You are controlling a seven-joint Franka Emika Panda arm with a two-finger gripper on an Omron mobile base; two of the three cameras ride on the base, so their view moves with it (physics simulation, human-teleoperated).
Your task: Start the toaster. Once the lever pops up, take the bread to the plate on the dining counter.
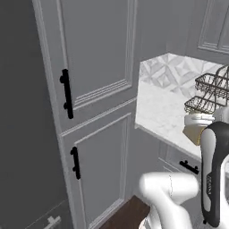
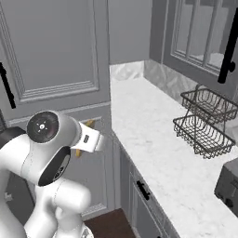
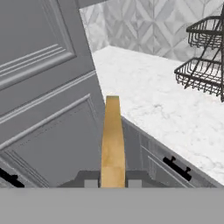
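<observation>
the gripper (image 3: 112, 181) pinches the bread (image 3: 113, 140) edge-on between its fingertips, held in the air just off the front edge of the marble counter (image 2: 153, 135), beside the tall grey cabinet (image 1: 89, 107). a wire basket rack (image 2: 204, 121) stands farther along the counter, and the toaster (image 2: 228, 186) sits beyond it at the counter's near end.

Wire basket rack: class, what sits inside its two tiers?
Both tiers of the wire basket rack look empty, showing white counter and grey backsplash through the mesh. The far corners are cropped, so unverified.
</observation>
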